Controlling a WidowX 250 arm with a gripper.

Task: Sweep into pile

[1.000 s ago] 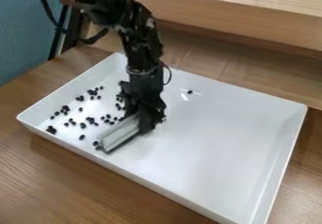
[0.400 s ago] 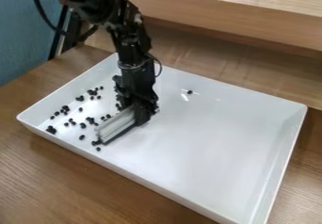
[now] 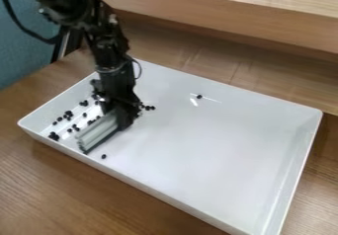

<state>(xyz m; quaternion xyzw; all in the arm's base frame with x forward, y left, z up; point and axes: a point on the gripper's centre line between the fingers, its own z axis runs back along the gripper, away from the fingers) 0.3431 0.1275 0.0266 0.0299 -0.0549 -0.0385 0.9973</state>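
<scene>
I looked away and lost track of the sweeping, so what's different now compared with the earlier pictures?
The gripper and the pale sweeper it holds have moved left in the view, in among the dark beads. A few beads now show just right of the gripper. The white tray and the lone bead toward its far side stayed put.

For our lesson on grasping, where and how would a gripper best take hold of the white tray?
Pinch the tray by its rim at the picture's right, probably from above: the raised wall offers two faces, and the black pieces lie well away.
</scene>
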